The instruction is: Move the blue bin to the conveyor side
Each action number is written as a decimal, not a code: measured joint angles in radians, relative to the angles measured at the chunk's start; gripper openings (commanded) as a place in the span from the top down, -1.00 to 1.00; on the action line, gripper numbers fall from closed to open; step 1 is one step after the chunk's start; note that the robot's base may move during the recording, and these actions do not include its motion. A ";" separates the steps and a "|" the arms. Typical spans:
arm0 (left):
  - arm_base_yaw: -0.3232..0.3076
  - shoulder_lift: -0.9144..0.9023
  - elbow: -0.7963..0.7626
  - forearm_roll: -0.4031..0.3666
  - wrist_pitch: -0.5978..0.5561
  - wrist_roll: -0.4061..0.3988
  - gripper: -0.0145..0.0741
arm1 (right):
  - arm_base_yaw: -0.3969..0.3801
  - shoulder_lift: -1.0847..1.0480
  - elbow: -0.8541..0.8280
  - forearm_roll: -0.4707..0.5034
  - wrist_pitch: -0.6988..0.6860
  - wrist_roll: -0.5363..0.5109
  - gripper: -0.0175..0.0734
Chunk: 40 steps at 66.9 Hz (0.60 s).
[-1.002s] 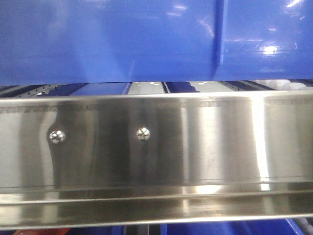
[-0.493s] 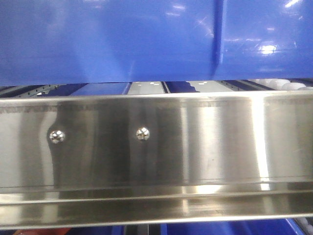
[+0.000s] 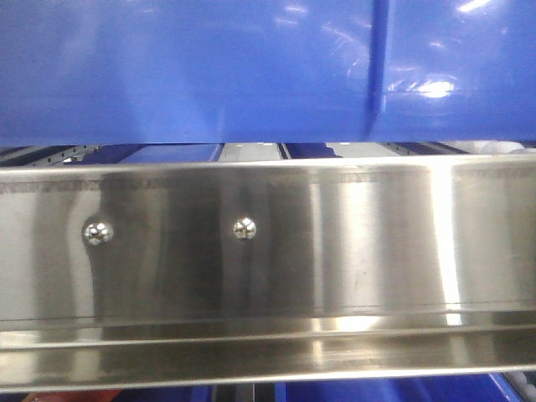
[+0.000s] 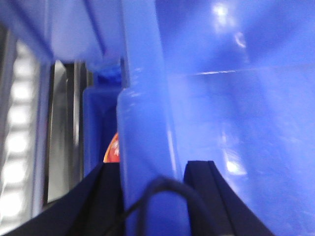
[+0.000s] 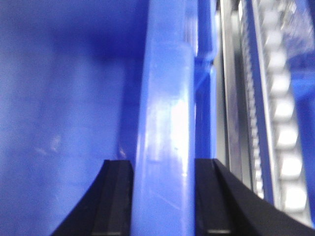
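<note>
The blue bin fills the top of the front view, its glossy wall hanging just above a steel rail. In the left wrist view my left gripper is shut on the bin's thick rim, one black finger on each side. In the right wrist view my right gripper is shut on the bin's opposite rim the same way. The bin's smooth inside wall shows beside each rim. The conveyor with the black belt and red frame is out of view.
A stainless-steel rail with two bolts spans the front view right under the bin. White rollers of the rack run beside the bin at the right and at the left. A red-orange patch shows beside the left rim.
The bin's wall has shifted slightly in the front view: its lower edge sits a little lower and the highlights have moved. Both grippers' earlier state is not shown.
</note>
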<state>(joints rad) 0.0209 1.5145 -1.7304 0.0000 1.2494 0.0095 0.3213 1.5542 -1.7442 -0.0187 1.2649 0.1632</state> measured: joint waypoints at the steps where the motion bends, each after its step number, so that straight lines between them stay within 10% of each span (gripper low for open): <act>1: 0.000 -0.007 0.000 0.000 0.000 0.000 0.67 | 0.002 -0.004 0.002 0.000 0.003 0.000 0.79; 40: -0.001 -0.384 0.295 -0.081 -0.098 -0.009 0.67 | 0.006 -0.326 0.076 0.019 0.015 -0.022 0.79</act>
<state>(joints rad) 0.0195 1.1303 -1.4354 -0.0811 1.1513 0.0000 0.3277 1.2281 -1.6678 0.0000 1.2799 0.1414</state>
